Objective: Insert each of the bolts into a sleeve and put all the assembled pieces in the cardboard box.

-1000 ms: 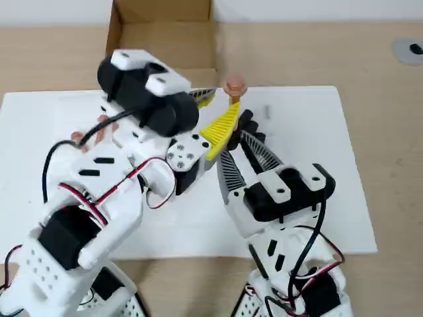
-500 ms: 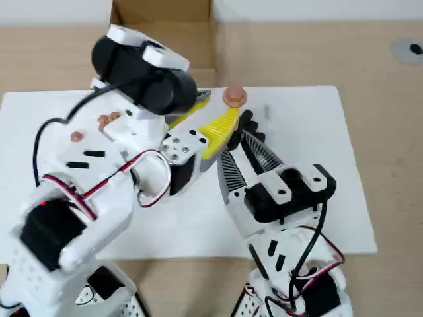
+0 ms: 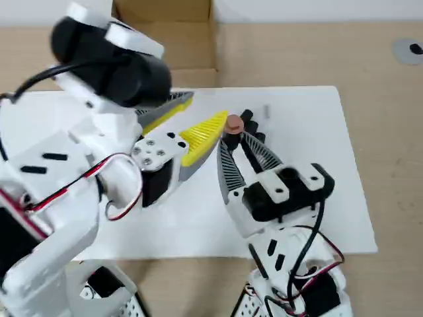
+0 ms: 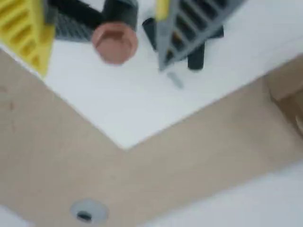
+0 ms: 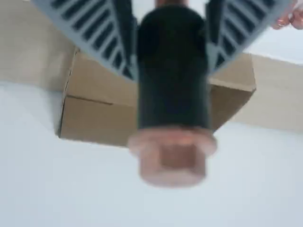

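A black sleeve (image 5: 173,104) with a copper bolt (image 5: 171,156) in it is clamped between the grey ribbed fingers of my right gripper (image 5: 173,71). From above, the bolt's head (image 3: 233,123) shows at the tips of the right gripper (image 3: 236,135) over the white mat. My left gripper (image 3: 205,109) stands open just to the left, its yellow finger (image 3: 203,131) close beside the bolt head. The left wrist view has the bolt head (image 4: 115,41) in the black sleeve, between the yellow finger (image 4: 26,28) and the grey finger (image 4: 182,28). The cardboard box (image 3: 165,33) sits behind the mat.
The white mat (image 3: 317,132) covers the middle of the wooden table. A grey disc (image 3: 410,49) is set into the table at the far right. The left arm's big white body hides the mat's left half. Small copper pieces (image 5: 289,19) show past the right gripper's finger.
The bolt has come down from above into the sleeve. My left gripper has let go of it, opened, and drawn back to the left. The right gripper has stayed where it was.
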`<state>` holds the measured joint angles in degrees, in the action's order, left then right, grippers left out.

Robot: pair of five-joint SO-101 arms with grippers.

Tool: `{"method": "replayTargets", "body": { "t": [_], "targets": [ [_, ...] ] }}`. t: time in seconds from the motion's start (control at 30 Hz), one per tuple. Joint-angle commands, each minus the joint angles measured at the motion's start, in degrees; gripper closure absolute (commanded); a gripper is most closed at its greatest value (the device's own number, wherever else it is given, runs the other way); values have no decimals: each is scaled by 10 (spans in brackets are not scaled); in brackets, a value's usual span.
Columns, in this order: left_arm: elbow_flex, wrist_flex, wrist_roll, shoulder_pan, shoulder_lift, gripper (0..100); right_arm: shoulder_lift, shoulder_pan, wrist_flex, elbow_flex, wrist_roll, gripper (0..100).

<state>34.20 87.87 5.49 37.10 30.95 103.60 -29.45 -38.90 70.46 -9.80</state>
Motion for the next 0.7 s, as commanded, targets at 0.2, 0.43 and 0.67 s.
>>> {"method": "replayTargets", "body": {
  "t": [0.2, 0.43, 0.67],
  "targets": [
    [43, 121, -3, -104, 0, 836, -5, 24, 209, 38, 60, 989],
    [11, 127, -18, -154, 89, 836, -250, 24, 377, -28, 40, 989],
    [-116, 126, -62, -153, 202, 836, -524, 40, 466, -190, 5, 989]
  ]
}}
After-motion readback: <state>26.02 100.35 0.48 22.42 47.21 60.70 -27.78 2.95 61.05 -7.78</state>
